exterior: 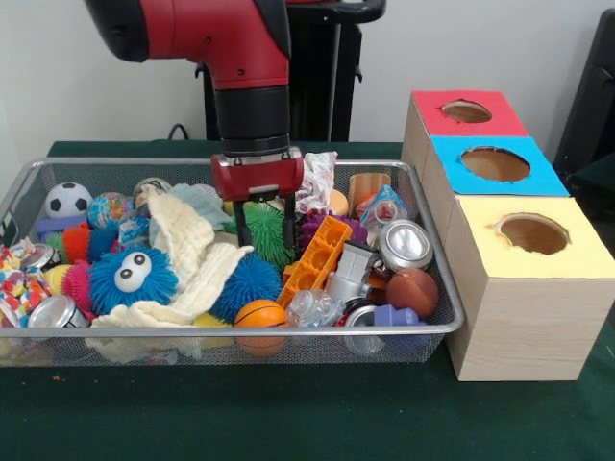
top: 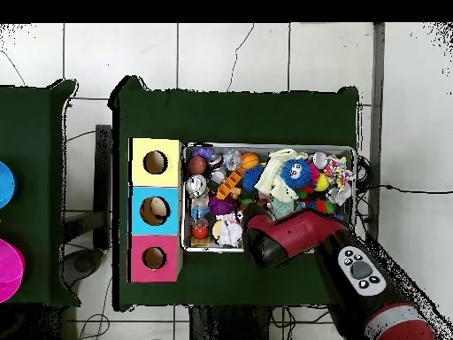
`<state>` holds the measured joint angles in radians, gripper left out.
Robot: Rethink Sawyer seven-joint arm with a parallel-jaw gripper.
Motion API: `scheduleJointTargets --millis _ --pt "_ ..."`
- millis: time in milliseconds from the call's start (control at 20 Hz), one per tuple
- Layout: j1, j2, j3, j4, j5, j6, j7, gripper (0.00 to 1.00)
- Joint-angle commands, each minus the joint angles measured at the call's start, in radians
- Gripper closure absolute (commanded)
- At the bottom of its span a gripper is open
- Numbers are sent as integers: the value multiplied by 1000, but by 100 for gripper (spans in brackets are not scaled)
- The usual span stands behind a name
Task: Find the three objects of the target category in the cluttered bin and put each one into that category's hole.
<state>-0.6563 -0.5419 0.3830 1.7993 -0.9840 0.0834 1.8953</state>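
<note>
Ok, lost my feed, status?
End effector open, low over green spiky ball. Nothing held. Cream cloth beside it, bin packed.

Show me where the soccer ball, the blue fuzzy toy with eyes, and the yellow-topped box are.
soccer ball (exterior: 67, 200), front view, middle of its white and black face.
blue fuzzy toy with eyes (exterior: 132, 276), front view, between its eyes.
yellow-topped box (exterior: 500, 257), front view, yellow top left of the hole.

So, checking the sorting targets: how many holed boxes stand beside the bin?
3, in a row: red box farthest, blue box in the middle, yellow box nearest.
</note>
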Motion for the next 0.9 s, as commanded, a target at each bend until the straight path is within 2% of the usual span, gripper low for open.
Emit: scheduleJointTargets --millis 50,200,350,650,900 --pt "-185 80 192 -19 -85 238 -436 0" --pt "-223 88 232 -59 -90 283 -521 0" --pt "-275 110 286 -86 -64 353 -630 0" --pt "-322 147 327 -116 -48 414 -746 0" --pt "-331 130 337 -141 -41 431 -807 0"
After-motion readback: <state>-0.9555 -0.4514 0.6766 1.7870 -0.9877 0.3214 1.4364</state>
